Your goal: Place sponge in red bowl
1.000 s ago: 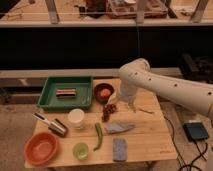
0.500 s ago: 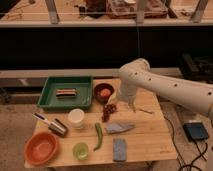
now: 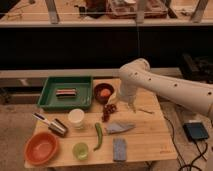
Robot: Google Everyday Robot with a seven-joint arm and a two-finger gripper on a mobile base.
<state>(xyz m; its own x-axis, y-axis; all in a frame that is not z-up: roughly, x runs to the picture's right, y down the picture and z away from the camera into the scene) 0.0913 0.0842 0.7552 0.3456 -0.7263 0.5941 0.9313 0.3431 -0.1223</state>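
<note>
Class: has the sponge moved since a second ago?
No. The sponge sits at the same spot right of the green cup; the tool hangs right of the grapes.

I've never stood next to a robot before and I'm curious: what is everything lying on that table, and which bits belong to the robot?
sponge: one, blue-grey, front edge, right of middle
large bowl: one, orange-red, front left corner
small cup: one, green, right of the large bowl
pepper: one, green, front middle
cloth: one, grey, just behind the sponge
white cup: one, left of middle
can: one, metallic, on its side, left
grapes: one bunch, dark red, middle
small bowl: one, dark red, back middle, something orange inside
tray: one, green, back left, a dark bar inside
table: one, wooden
arm: one, white, reaching in from the right
claw: one, at the arm's end, right of the small bowl
</note>
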